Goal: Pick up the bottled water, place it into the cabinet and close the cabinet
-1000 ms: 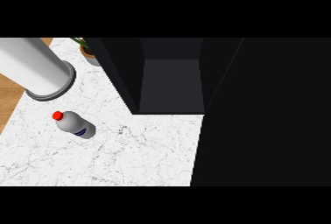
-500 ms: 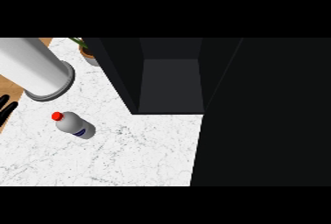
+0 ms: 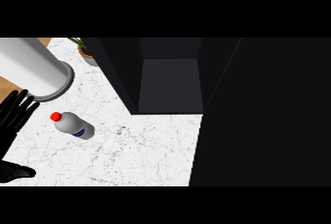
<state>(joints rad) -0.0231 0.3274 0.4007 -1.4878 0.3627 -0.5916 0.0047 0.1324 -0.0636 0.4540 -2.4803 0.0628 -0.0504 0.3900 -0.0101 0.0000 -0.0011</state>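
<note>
The robot's black left hand (image 3: pixel 15 114) sat at the view's left edge, fingers straight and spread, thumb apart below, holding nothing. That was probably the opening needed to close round a bottle. Just beside its fingertips, untouched, the small grey plastic water bottle with a red cap (image 3: pixel 74 127) rested on the white marble counter (image 3: pixel 129 153). Farther off, the tall dark cabinet (image 3: pixel 171 83) stood open, ready to receive it. The right hand was out of view.
</note>
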